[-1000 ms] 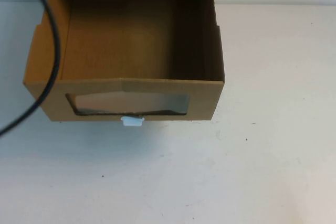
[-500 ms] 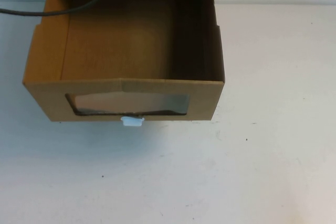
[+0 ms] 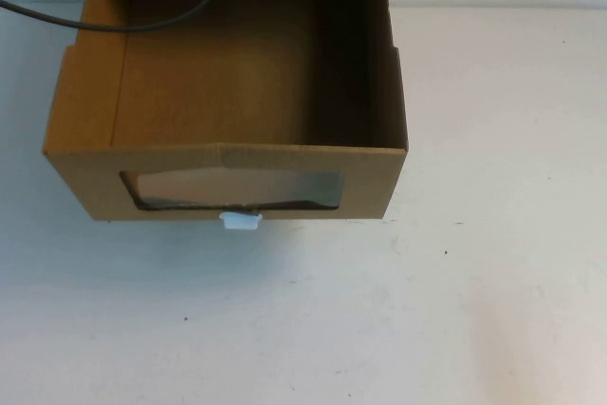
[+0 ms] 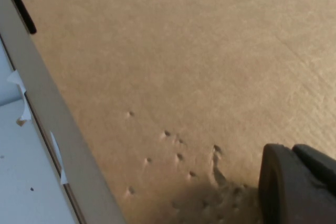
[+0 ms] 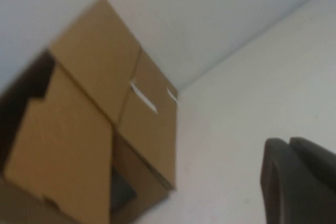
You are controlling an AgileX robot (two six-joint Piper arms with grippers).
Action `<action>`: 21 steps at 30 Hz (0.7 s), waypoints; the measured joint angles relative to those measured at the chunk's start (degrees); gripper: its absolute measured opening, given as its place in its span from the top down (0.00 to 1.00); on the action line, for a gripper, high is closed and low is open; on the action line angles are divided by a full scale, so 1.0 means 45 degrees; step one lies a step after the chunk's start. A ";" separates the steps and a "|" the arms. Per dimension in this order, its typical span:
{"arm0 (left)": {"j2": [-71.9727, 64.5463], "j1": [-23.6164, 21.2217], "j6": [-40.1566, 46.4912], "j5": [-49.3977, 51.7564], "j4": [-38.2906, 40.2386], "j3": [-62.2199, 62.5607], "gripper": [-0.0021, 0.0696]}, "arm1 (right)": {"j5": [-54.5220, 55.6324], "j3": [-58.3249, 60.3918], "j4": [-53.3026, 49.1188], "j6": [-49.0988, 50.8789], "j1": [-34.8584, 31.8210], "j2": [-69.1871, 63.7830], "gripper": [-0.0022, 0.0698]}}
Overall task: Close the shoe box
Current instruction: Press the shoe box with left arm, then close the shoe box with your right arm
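Brown cardboard drawer-style shoe box [image 3: 228,149] is pulled open, likely light and flimsy; push the windowed front flat. Left gripper [image 4: 299,184] is just above cardboard, right gripper [image 5: 299,182] well apart; jaw states cannot be told.

Black cable [image 3: 142,24] no longer hanging down past the left wall of the shoe box [image 3: 228,154] as a second ago, when it ran from the top edge down and off the left side of the high view. Now lifted clear of that wall, entering from the left edge, sagging in a shallow curve across the back of the open drawer, then rising out of the top of the view. Since half a second ago, exit point at the top shifted slightly rightward, and the left end sitting a little higher.
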State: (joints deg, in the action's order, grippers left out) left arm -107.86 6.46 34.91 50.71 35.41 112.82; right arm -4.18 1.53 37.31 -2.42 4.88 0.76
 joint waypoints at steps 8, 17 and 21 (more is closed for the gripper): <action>-0.0056 0.0000 0.0025 -0.0101 0.0098 0.0030 0.97 | -0.2432 -0.1748 0.2482 -0.0409 0.0000 -0.0335 0.99; -0.0074 0.0000 0.0025 -0.0051 0.0098 0.0062 0.97 | -1.0310 -0.8761 0.0766 -0.2776 0.0000 -0.7053 0.99; -0.0074 0.0000 0.0025 -0.0028 0.0076 0.0090 0.97 | -1.1345 -1.1022 0.0917 -0.4243 0.0028 -1.0133 0.99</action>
State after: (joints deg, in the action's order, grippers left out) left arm -108.19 6.46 35.02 50.58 35.75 113.23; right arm -55.23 -48.06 41.44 -21.51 5.01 -44.84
